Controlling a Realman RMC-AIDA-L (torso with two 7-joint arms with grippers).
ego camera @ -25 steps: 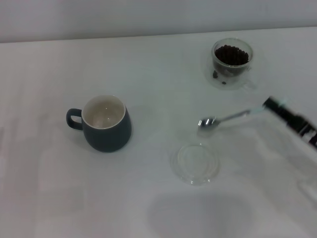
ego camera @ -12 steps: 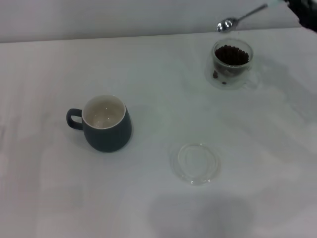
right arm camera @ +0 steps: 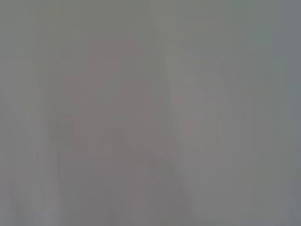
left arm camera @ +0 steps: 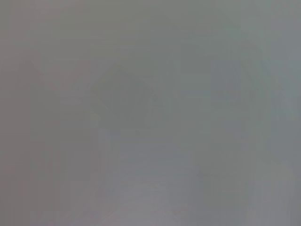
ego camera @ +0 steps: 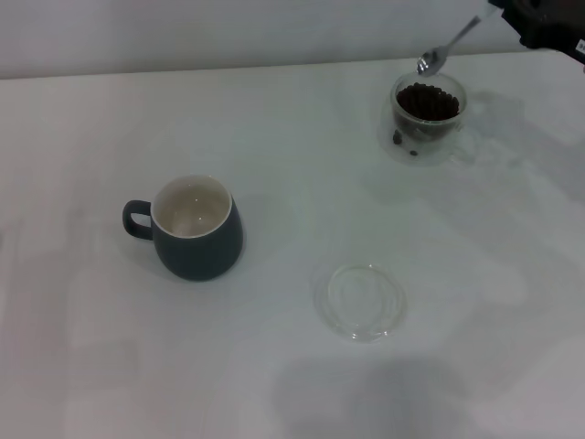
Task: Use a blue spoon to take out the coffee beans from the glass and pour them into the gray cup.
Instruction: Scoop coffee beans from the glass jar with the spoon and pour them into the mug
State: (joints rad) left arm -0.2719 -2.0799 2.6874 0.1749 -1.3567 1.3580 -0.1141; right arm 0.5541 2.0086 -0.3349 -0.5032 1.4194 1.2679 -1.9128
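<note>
- Right hand (ego camera: 548,23) at far right, gripping the blue spoon (ego camera: 448,46) by its handle.
- Spoon: light, stiff, slippery.
- Glass (ego camera: 428,114): breakable, beans (ego camera: 426,101) loose.
- Left hand: not seen.

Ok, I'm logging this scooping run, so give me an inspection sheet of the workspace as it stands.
Surface: white table, bare areas show no spills.
Job's things: blue spoon tilted, bowl just above the glass rim; coffee beans inside the glass; gray cup upright, white inside with no beans.
Clutter: clear glass saucer lying flat.
Grippers: right tool at the far right edge holds the spoon; left tool not in view.
Cables: nothing seen.
Surroundings: plain wall behind.
</note>
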